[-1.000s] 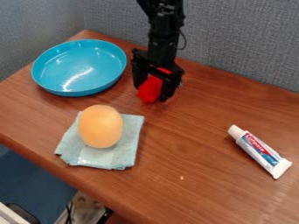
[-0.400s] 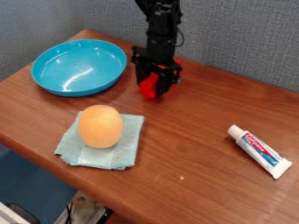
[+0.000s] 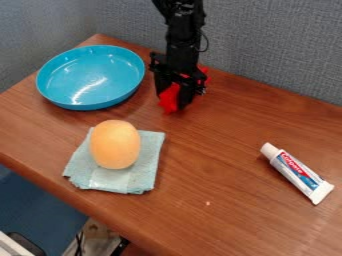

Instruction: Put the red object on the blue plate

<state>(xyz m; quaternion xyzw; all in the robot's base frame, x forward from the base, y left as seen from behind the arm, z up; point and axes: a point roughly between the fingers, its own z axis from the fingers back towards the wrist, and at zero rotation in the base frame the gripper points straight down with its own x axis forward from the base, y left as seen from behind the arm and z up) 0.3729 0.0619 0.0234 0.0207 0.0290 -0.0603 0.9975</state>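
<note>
The red object (image 3: pixel 173 98) stands on the wooden table just right of the blue plate (image 3: pixel 90 77). My gripper (image 3: pixel 177 90) points straight down over it, and its black fingers are shut on the red object's sides. Only the lower part, a strip of red between the fingers and a bit behind the gripper's right side show. The turquoise plate sits at the back left of the table with nothing in it, a short way left of the gripper.
An orange egg-shaped object (image 3: pixel 114 143) rests on a pale blue-green folded cloth (image 3: pixel 120 162) at the front. A white toothpaste tube (image 3: pixel 295 171) lies at the right. The table's front edge (image 3: pixel 80 205) runs diagonally below.
The fingers stood wider around the red object a second ago and have closed onto it. The arm has stayed in place.
</note>
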